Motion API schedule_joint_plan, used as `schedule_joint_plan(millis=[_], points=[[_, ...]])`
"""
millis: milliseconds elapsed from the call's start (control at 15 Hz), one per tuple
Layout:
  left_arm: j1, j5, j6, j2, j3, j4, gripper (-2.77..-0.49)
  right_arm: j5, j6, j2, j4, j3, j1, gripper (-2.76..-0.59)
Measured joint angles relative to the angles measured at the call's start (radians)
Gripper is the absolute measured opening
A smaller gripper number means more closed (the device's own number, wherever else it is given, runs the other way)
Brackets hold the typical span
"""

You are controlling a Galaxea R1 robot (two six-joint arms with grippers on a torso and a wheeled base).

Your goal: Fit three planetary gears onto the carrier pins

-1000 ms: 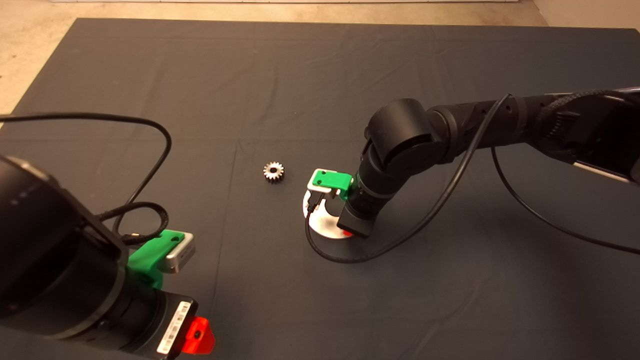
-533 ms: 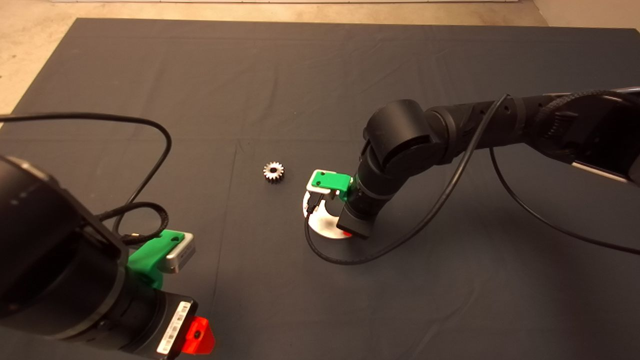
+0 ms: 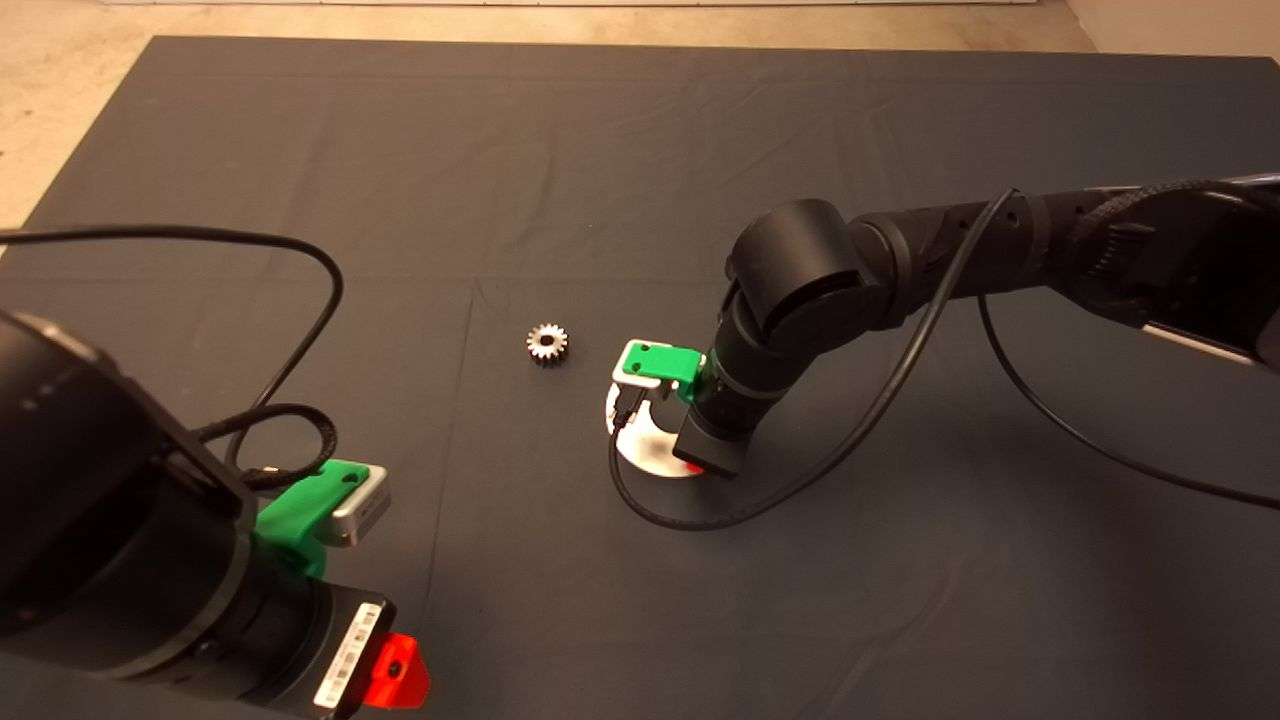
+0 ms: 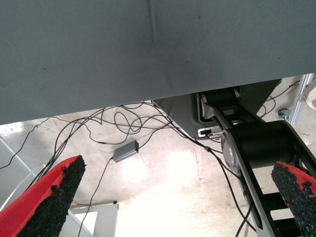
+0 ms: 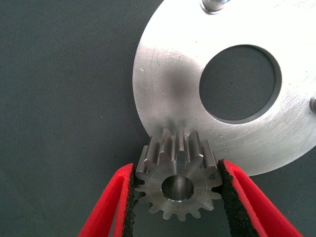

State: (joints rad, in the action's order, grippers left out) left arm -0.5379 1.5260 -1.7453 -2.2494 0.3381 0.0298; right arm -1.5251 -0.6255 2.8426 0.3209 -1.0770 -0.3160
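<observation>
Landmark: the flat silvery-white round metal disc [image 5: 217, 94] with a large central hole, lying on the dark fabric mat [image 3: 640, 150] that covers the counter.

Right end effector [image 5: 177, 197]: closed on a small dark-silver toothed metal gear [image 5: 177, 175], its black pads pressing opposite sides of the tooth ring. It hangs at the disc's rim, the gear partly overlapping that edge — probably so the bore can be lined up over a pin.

Held gear: bore facing the camera and clear through the middle; straight-cut teeth, machined faces with a dull sheen. Not yet on a pin, as far as I can judge.

Carrier pins: two short silver studs show on the disc in the wrist view, one [image 5: 213, 5] at the far rim and one [image 5: 312, 102] to the side of the hole. A third cannot be seen.

Disc surface: brushed, with fine scratches; smooth enough that a gear should slide on it.

Second gear [image 3: 547, 343]: loose on the mat near the disc, well clear of the arm — waiting its turn. No third gear is visible.

Left end effector [image 4: 173, 197]: parked off the mat's near edge, far from the disc; fingers wide apart, empty.
</observation>
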Motion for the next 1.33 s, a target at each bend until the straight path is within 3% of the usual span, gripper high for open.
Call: schedule_joint_plan(millis=[600, 933, 1333], points=[[0.000, 0.000, 0.000, 0.000, 0.000, 0.000, -0.51, 0.001, 0.000, -0.002, 0.000, 0.000, -0.001, -2.31], [0.000, 0.000, 0.000, 0.000, 0.000, 0.000, -0.51, -0.006, 0.000, -0.008, 0.000, 0.000, -0.004, -2.31], [0.000, 0.000, 0.000, 0.000, 0.000, 0.000, -0.51, -0.006, 0.000, -0.003, 0.000, 0.001, -0.027, -2.31]])
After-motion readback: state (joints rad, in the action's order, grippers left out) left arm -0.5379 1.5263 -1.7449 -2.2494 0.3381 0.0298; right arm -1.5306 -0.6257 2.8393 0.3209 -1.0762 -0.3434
